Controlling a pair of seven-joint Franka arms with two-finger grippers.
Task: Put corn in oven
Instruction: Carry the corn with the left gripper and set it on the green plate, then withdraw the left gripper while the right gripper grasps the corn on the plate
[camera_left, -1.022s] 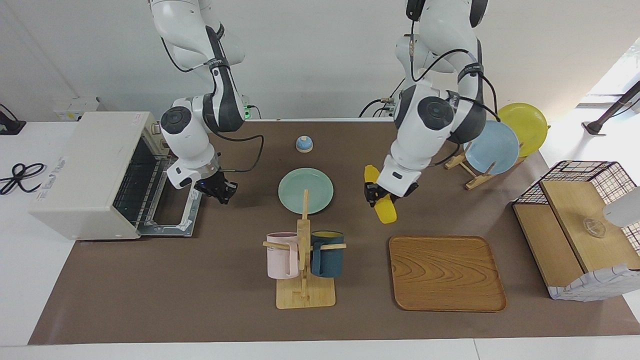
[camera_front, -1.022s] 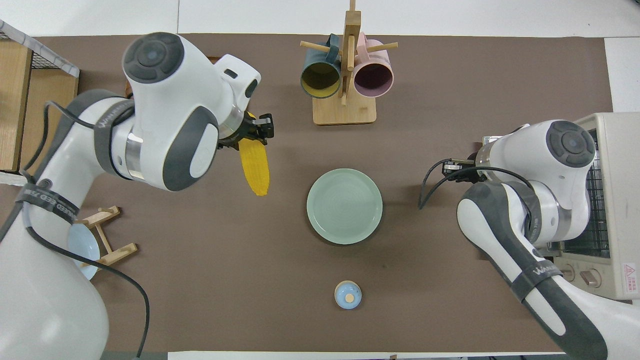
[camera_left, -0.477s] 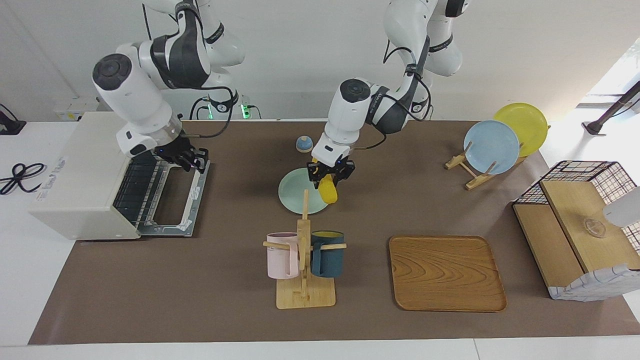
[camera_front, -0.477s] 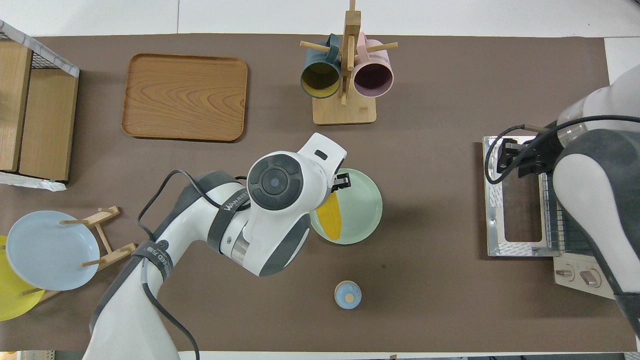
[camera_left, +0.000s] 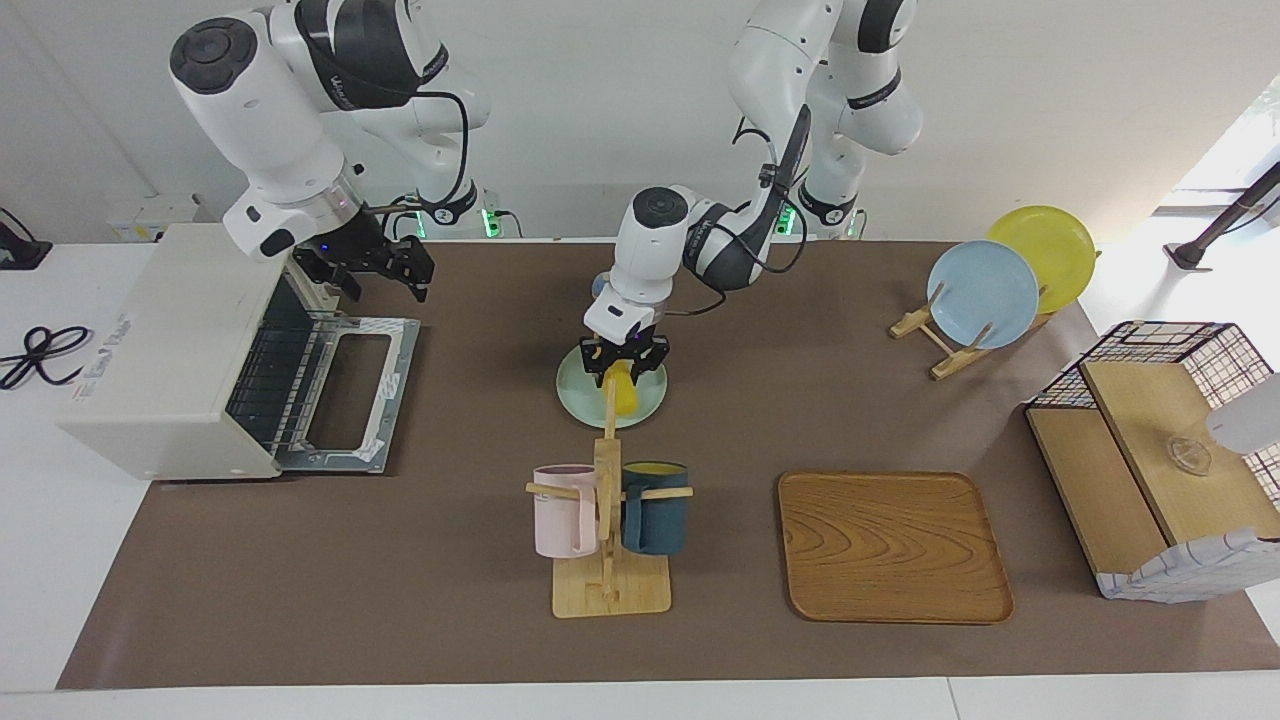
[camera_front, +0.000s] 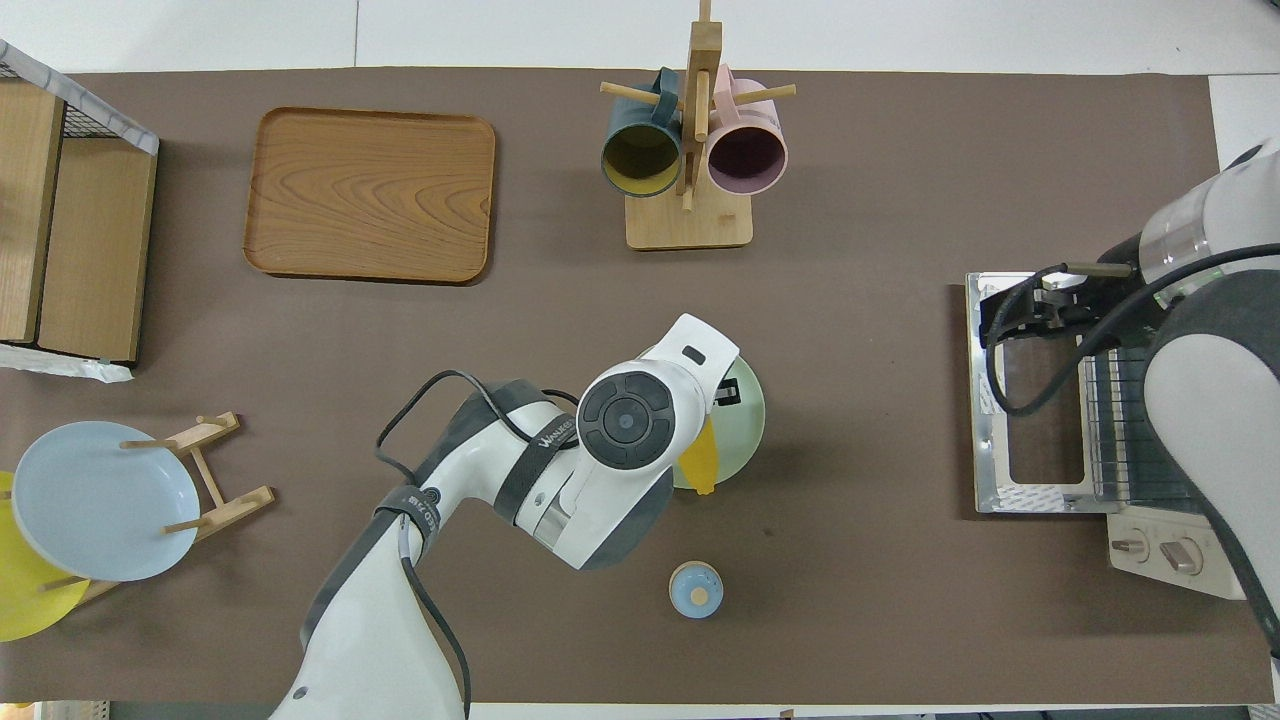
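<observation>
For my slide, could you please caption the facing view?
Left gripper holds the long yellow corn over the pale green plate; cream-white toaster oven stands open.

Wood tray (camera_left: 893, 545) matt; oven (camera_left: 170, 350) door metal.

Pale green plate (camera_left: 575, 395) mid-table, small blue knob-topped lid (camera_front: 695, 590) nearer the robots. Mug tree (camera_left: 607, 520) holds pink mug (camera_left: 564, 510) and dark teal mug (camera_left: 655, 508). Wooden tray (camera_left: 893, 547) beside it. Blue plate (camera_left: 982, 294) and yellow plate (camera_left: 1055, 245) upright on rack.

Brown-matted table (camera_left: 400, 580) bears oven (camera_left: 190, 350), wooden tray (camera_left: 893, 547), mug rack (camera_left: 611, 585).
</observation>
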